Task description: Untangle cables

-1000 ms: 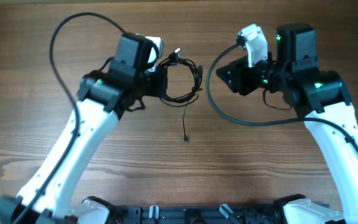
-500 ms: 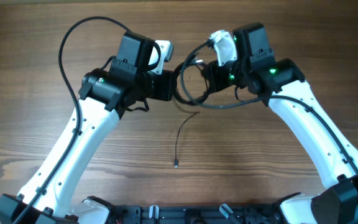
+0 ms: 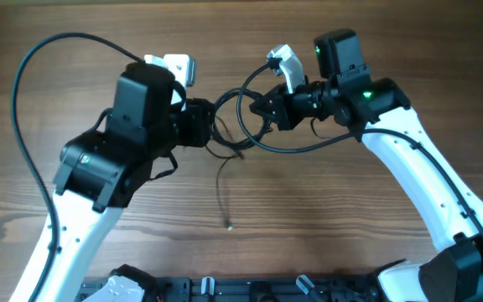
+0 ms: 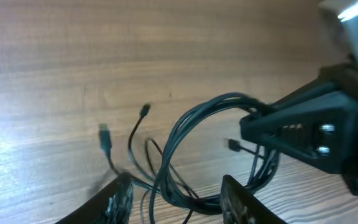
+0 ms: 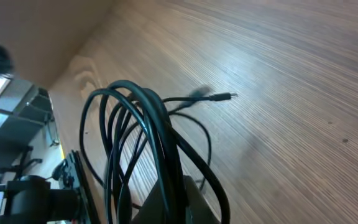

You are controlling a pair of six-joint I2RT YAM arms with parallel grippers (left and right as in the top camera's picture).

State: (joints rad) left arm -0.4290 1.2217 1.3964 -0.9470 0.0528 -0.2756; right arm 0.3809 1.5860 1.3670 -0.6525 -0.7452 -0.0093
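Cables (image 4: 180,132) in tangled loops, right gripper (image 4: 250,127) clamped on them, left gripper (image 4: 178,182) spread apart.

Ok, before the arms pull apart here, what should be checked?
1. Grip of right claw on the cables: ok, clamped.
2. Grip of left claw: not ok, fingers apart, strands between them.
3. Long loose end free, plug tip hanging in the air: ok.
4. Loops separated: not ok, bundled.
5. Coil clear of the table: cannot tell.
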